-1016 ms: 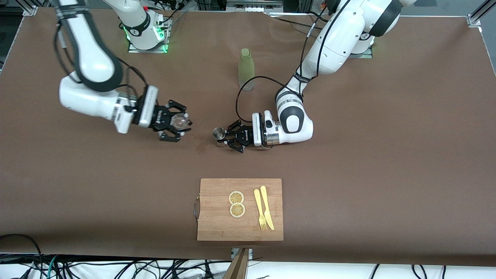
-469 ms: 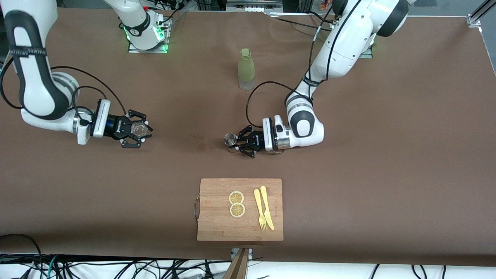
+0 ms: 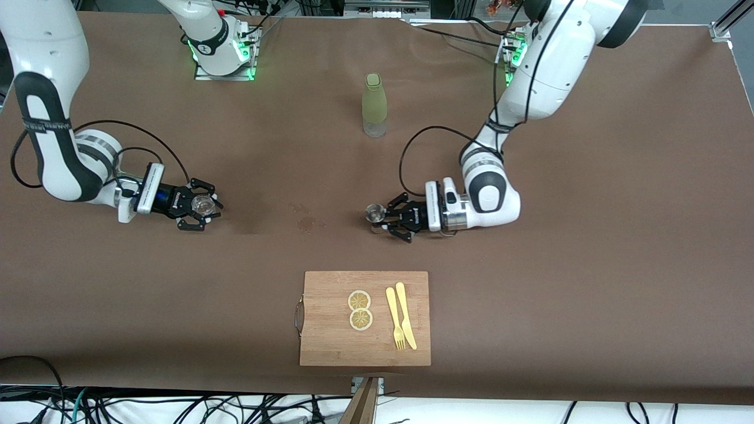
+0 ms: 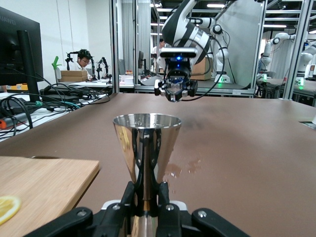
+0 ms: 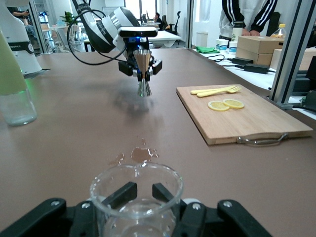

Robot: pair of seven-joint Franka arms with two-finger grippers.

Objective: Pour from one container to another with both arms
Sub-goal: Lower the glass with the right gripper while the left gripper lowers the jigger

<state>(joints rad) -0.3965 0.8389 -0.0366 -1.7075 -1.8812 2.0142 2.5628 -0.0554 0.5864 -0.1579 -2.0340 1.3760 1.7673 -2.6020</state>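
Note:
The clear glass tumbler (image 3: 204, 204) stands upright in my right gripper (image 3: 200, 209), which is shut on it low over the table toward the right arm's end. In the right wrist view the tumbler (image 5: 137, 195) fills the foreground between the fingers (image 5: 118, 193). My left gripper (image 3: 387, 219) is shut on the narrow waist of the silver jigger (image 3: 374, 211), held upright over the middle of the table. The left wrist view shows the jigger (image 4: 146, 140) close up, with the right gripper (image 4: 176, 90) far off. The two containers are well apart.
Wet spots (image 3: 306, 223) mark the brown table between the grippers. An olive-green bottle (image 3: 374, 105) stands farther from the front camera. A wooden cutting board (image 3: 330, 330) with two lemon slices (image 3: 360, 309), a yellow fork and a knife (image 3: 401, 315) lies near the front edge.
Both arms have drawn apart. The right gripper carried the tumbler toward the right arm's end, and the left gripper carried the jigger toward the left arm's end. Both grips held.

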